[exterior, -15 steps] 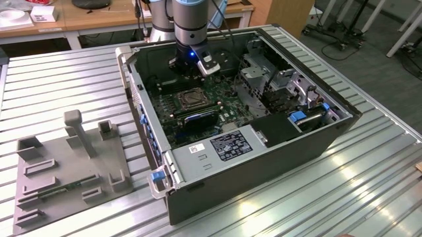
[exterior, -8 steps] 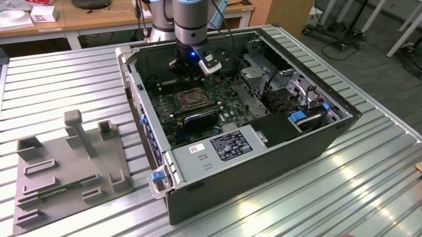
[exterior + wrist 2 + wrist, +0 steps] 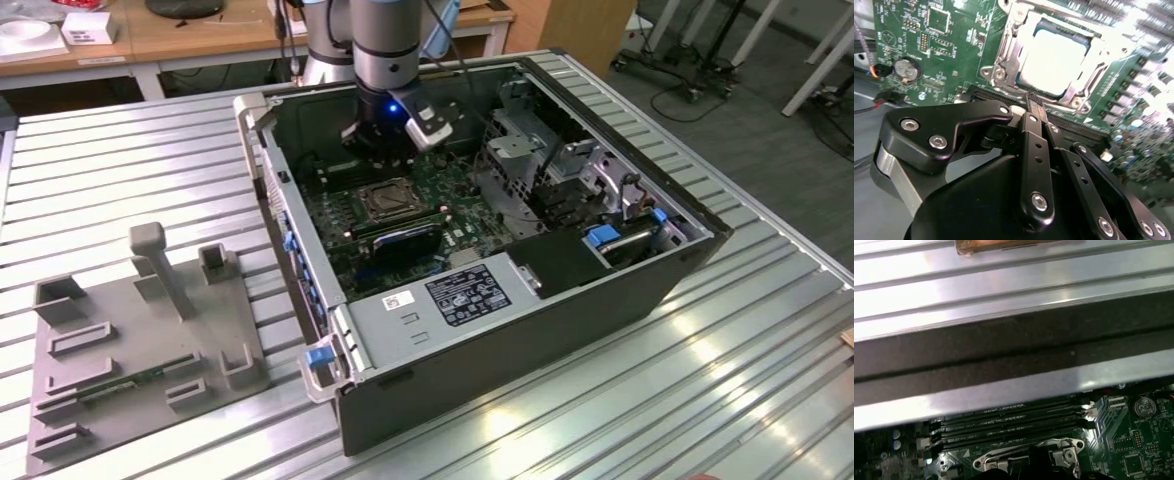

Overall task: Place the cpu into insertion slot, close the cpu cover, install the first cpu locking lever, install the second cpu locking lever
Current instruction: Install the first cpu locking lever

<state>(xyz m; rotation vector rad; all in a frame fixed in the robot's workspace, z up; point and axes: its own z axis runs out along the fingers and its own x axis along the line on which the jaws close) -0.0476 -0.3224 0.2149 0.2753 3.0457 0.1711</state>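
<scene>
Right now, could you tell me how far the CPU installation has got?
Done: the cpu sits in the insertion slot, and the cpu cover lies closed around it. In hand: nothing; the gripper, fingers together, hovers beside the socket. Left: I cannot tell from these views whether either locking lever is latched.

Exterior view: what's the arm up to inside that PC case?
The arm's tool hangs just above the motherboard in the open computer case, beside the insertion slot. The cpu already sits in the slot, with the cpu cover lying around it. The tool holds nothing.
</scene>
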